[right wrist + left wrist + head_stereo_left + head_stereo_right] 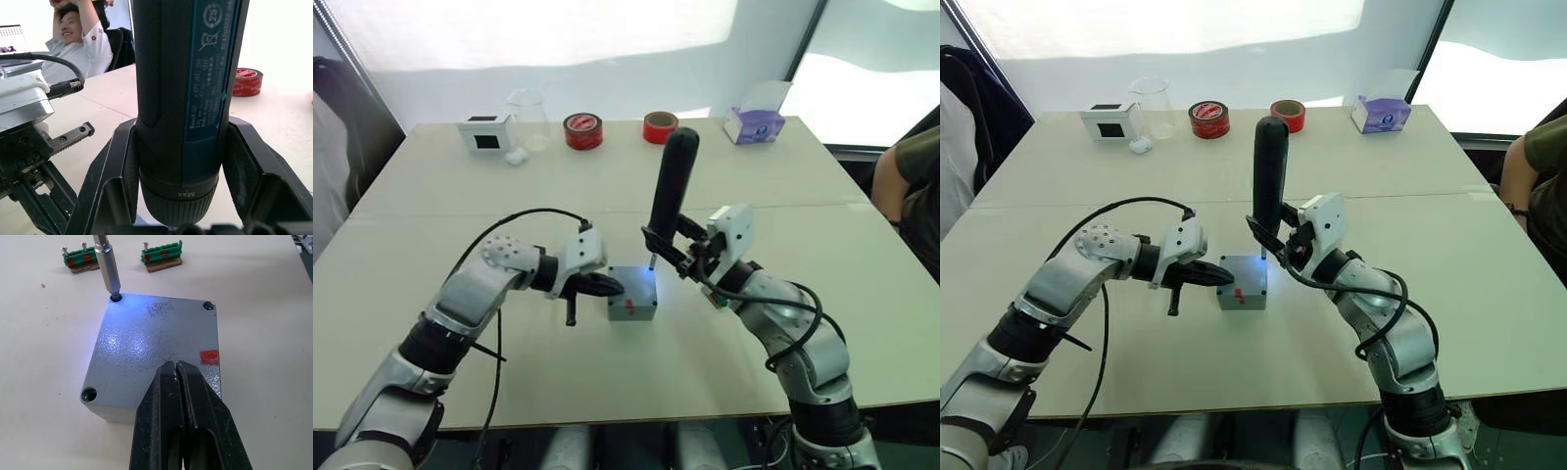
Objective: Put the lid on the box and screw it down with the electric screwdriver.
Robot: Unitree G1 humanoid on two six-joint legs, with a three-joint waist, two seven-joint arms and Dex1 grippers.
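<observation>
The grey box (pixel 631 307), with a red mark on its near side, stands mid-table with the lid (pixel 146 338) seated on top. My right gripper (pixel 664 245) is shut on the electric screwdriver (pixel 673 176), holding it upright. Its metal bit (pixel 108 264) sits in one corner screw hole of the lid, and a blue-white light shines there. In the right wrist view the black fingers (pixel 115 181) clamp both sides of the dark screwdriver (pixel 181 98). My left gripper (pixel 610 288) is shut, its tips (pixel 176 367) resting on the lid's left edge.
Two green terminal blocks (pixel 162 255) holding screws lie to the right of the box. Along the far edge stand a white cube with a black window (pixel 486 132), a clear beaker (pixel 530 117), two red tape rolls (pixel 582 130) and a tissue box (pixel 754 124). A person (pixel 911 186) sits at the right.
</observation>
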